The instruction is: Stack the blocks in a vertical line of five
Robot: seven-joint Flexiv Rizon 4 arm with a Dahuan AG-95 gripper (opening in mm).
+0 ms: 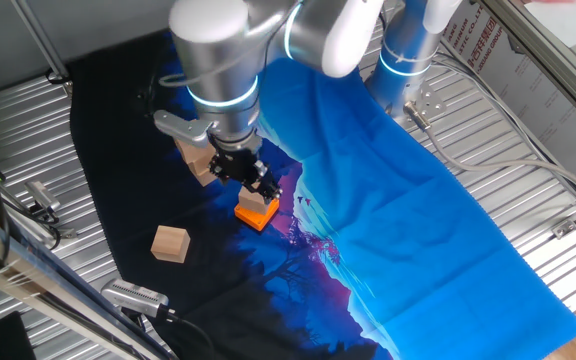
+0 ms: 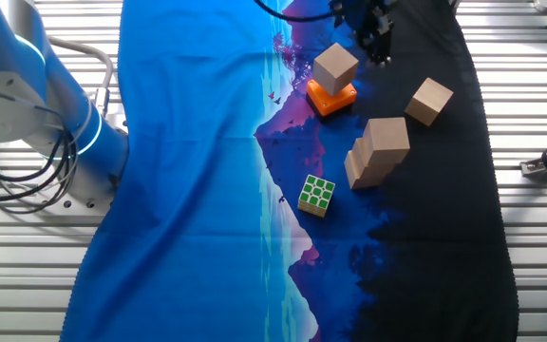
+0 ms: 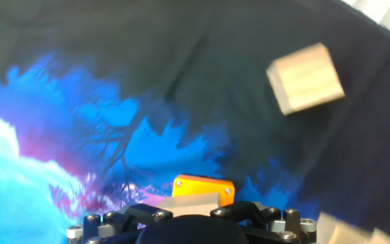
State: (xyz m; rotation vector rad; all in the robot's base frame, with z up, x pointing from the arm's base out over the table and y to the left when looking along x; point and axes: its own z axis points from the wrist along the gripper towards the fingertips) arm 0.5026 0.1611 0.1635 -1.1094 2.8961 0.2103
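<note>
Tabletop point(image 1: 528, 160): ribbed metal, covered across the middle by a blue-to-black printed cloth point(image 2: 188, 142). All working items lie on the cloth's dark end.

Arm point(image 1: 218, 60): silver, reaching down over the dark cloth; its base column stands at about 1 o'clock in the one fixed view.

Blocks, plain tan cubes, five counted for certain:
- A cluster of blocks point(image 2: 376, 152) near centre of the other fixed view. Three sit there, one on top of another.
- A single block point(image 2: 335, 68) resting on the orange button pad point(image 2: 330, 98), at 11 o'clock from the cluster.
- A loose block point(image 2: 430, 101) at 2 o'clock from the cluster, apart from everything. It also shows in the hand view, upper right.

Hand point(image 1: 253, 178): black, hanging just over and beside the block on the orange pad. In the hand view the finger gap is out of frame, so I cannot tell whether it is parted or closed; nothing visibly held.

Puzzle cube point(image 2: 317, 195): green-and-white, at 8 o'clock from the cluster, not part of the job.

Progress, my estimate: about midway. Three levels are up at the cluster, roughly stacked. The block on the pad and the loose one remain to be added.
</note>
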